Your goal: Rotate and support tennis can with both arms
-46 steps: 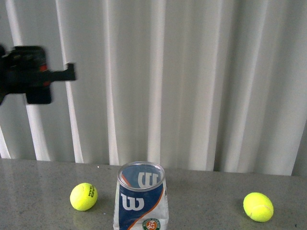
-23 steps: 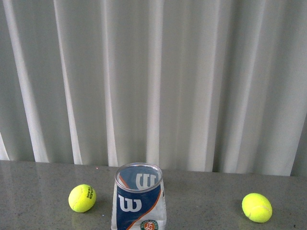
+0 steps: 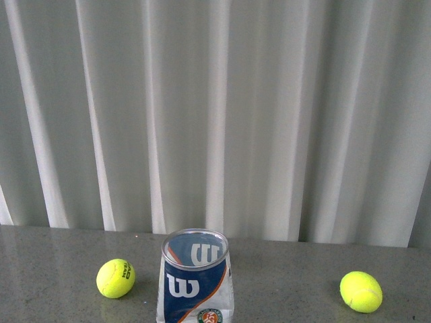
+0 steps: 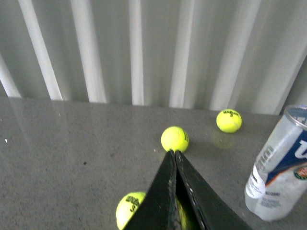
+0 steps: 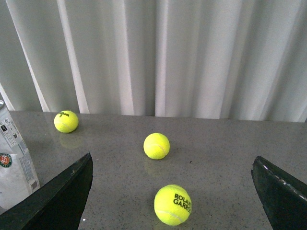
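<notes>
The tennis can (image 3: 195, 279) stands upright on the grey table at the front centre, clear with a blue, white and orange Wilson label and an open silvery rim. It also shows in the left wrist view (image 4: 280, 167) and at the edge of the right wrist view (image 5: 13, 163). Neither arm shows in the front view. My left gripper (image 4: 173, 153) is shut and empty, above the table, apart from the can. My right gripper (image 5: 172, 191) is open wide and empty, with a ball lying on the table between its fingers (image 5: 62, 191).
Yellow-green tennis balls lie on the grey table (image 3: 54, 269): one left of the can (image 3: 116, 278), one right (image 3: 361, 291). The left wrist view shows four balls (image 4: 174, 139) (image 4: 229, 120) (image 4: 129, 208). The right wrist view shows three (image 5: 156, 145) (image 5: 66, 121) (image 5: 172, 204). White curtains (image 3: 269, 114) hang behind.
The black left arm, seen at the upper left of the front view a second ago, has left that view. The can and balls have barely shifted.
</notes>
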Controlling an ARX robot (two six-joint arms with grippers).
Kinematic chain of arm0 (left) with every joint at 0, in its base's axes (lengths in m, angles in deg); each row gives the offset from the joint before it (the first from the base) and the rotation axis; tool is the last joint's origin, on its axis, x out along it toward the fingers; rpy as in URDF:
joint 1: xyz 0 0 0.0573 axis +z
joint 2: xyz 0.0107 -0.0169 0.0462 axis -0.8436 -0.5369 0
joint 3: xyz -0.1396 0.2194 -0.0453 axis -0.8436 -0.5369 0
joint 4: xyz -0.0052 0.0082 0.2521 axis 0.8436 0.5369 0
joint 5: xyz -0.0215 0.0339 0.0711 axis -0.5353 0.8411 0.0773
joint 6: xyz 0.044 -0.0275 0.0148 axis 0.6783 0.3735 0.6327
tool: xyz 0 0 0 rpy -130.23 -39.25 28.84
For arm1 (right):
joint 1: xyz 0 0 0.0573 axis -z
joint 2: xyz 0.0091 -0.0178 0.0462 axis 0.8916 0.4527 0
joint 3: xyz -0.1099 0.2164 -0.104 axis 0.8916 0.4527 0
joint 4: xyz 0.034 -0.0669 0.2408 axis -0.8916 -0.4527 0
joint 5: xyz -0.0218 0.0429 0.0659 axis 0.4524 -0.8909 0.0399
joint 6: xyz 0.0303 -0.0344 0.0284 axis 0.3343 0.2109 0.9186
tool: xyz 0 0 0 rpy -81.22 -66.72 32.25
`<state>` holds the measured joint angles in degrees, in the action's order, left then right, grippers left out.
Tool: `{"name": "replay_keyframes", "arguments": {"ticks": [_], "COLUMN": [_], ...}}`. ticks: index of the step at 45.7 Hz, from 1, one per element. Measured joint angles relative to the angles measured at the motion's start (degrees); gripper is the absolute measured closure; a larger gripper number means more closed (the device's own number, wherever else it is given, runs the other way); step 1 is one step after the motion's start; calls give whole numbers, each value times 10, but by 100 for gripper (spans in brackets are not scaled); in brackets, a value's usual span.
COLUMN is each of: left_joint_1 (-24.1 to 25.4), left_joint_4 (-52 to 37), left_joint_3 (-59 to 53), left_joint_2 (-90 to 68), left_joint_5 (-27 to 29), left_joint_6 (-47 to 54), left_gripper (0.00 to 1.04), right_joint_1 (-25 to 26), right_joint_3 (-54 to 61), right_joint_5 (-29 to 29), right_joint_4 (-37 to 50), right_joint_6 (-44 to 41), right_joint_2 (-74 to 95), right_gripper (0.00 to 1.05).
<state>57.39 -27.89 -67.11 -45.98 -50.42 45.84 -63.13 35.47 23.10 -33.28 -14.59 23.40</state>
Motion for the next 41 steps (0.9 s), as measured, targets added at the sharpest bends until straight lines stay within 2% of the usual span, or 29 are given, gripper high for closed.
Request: {"name": "replay_keyframes", "arguments": {"ticks": [41], "left_joint_1": [0], "left_joint_4": [231], "left_joint_3": [-1], "left_joint_2": [244], "left_joint_5": [-2], "left_joint_6": [0], "left_gripper": [101], "right_joint_1": [0], "right_joint_3": [0], "right_joint_5": [0], "right_joint_4": [0], "right_joint_6": [0], "right_joint_2": [0], "right_gripper": [7]}}
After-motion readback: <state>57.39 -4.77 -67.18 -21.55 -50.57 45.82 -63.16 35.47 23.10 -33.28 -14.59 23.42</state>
